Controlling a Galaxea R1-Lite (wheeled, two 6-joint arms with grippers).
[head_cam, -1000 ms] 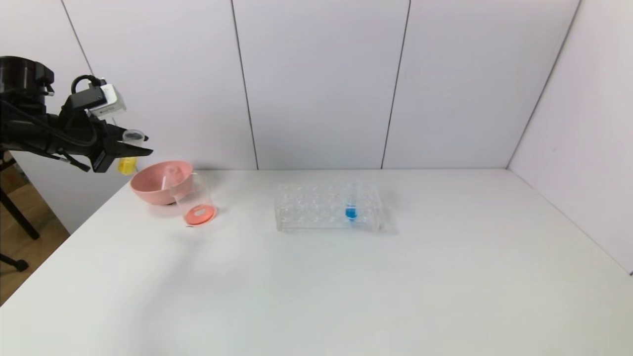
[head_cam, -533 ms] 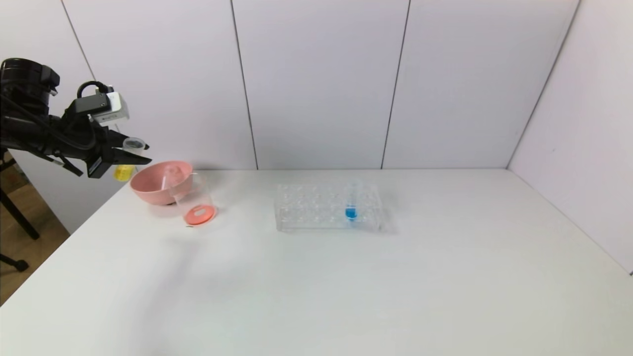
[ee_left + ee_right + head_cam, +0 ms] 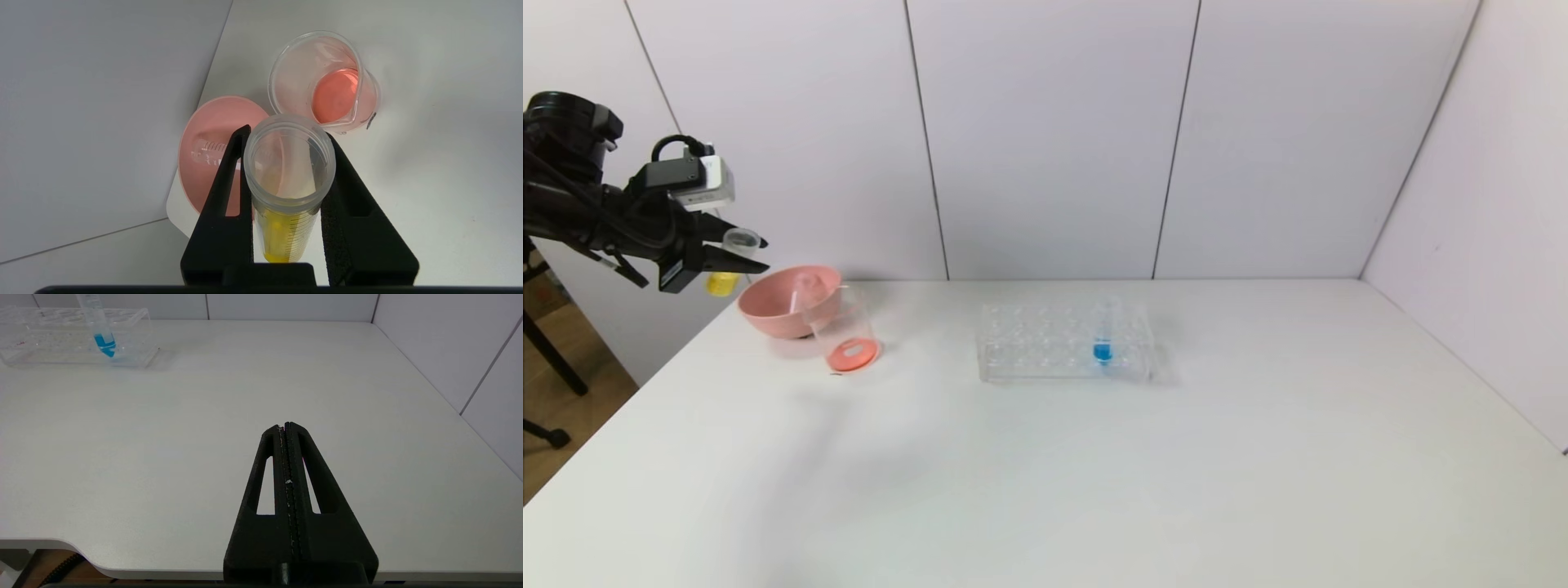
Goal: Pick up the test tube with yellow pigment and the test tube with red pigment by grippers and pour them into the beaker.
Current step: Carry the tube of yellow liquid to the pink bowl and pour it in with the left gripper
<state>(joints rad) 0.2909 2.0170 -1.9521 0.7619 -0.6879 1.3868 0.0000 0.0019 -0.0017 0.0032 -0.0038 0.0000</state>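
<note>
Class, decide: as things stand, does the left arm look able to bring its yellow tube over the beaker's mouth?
Probably yes. The left gripper, shut on the test tube with yellow pigment, hangs above the pink bowl beside the beaker, whose mouth is uncovered.

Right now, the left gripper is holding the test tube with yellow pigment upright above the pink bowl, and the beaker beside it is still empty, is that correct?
Not quite: the beaker is not empty. The left wrist view shows red-orange liquid at its bottom. The rest holds: the left gripper grips the test tube with yellow pigment upright near the pink bowl.
</note>
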